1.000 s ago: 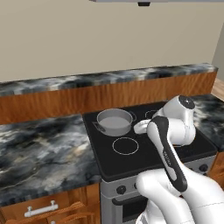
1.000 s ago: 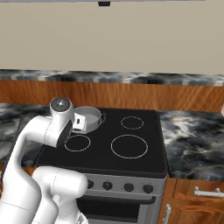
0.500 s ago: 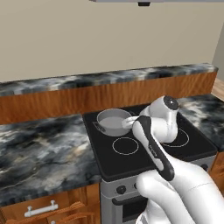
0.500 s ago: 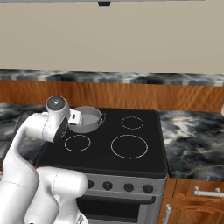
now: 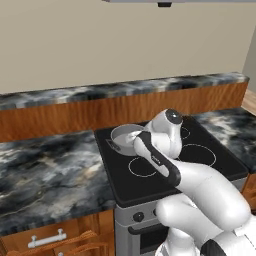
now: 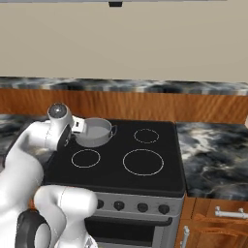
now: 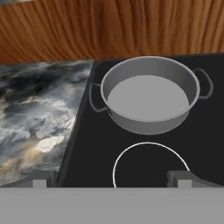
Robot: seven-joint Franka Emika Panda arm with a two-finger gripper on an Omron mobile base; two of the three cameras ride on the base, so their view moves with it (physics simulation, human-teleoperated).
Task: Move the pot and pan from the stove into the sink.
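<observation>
The pot (image 7: 149, 95) is set at the stove's (image 7: 131, 162) far-left corner, just beside the marble counter (image 7: 39, 122); the gripper (image 7: 109, 178) is spread wide, unloaded.

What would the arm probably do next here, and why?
Probably ease forward and down toward the pot's rim. The gripper is open and empty, short of the pot, which sits untouched on the stove's back left burner, ahead of the fingertips.

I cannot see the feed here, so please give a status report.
Pincer open, empty, short of the pot. Pot upright on the stove, back left burner. Nothing between pincer and pot.
</observation>
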